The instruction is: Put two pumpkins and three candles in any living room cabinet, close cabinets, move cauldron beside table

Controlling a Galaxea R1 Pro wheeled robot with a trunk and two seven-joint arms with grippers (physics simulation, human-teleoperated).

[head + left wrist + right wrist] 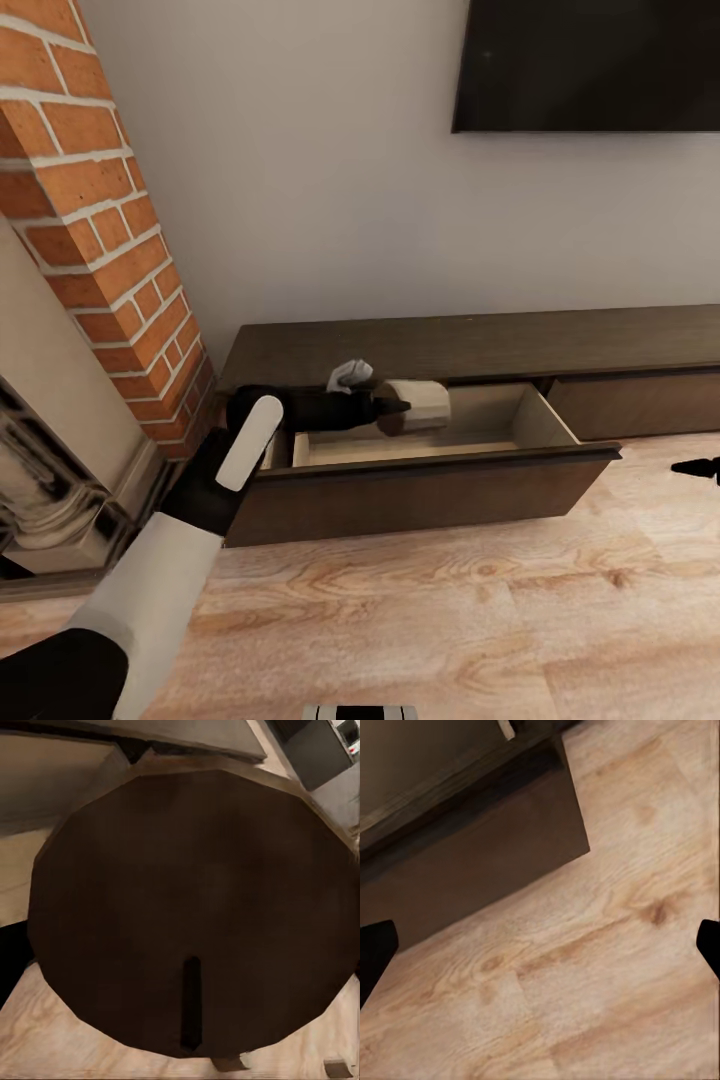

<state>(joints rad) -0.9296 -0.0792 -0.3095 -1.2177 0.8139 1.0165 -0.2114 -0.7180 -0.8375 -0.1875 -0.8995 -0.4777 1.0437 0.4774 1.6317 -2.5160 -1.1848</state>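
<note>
1. Head view shows a candle (420,405), a stubby beige cylinder lying on its side, pinched at one end by my left gripper (392,408), with the rest of it sticking out past my fingertips.
2. Seen from my left wrist, the candle's flat end (187,900) sits right against the camera as a dark round face with a small dark wick (191,1001) standing on it.
3. The candle hangs just above the open drawer (430,475) of the cabinet (480,345); I cannot tell whether it touches the drawer's pale inside.
4. The drawer is pulled out toward me, its dark front panel below my left gripper; the neighbouring door panel (640,400), well beyond the candle, is flush and closed.
5. My right gripper (697,466) is low over the wooden floor (450,620), well apart from the candle; from its wrist the two dark fingertips (375,952) stand wide apart, nothing between them, with the drawer's corner just ahead.
6. A brick column (100,210) stands behind my left arm, and a dark screen (590,60) hangs on the wall above the cabinet.
</note>
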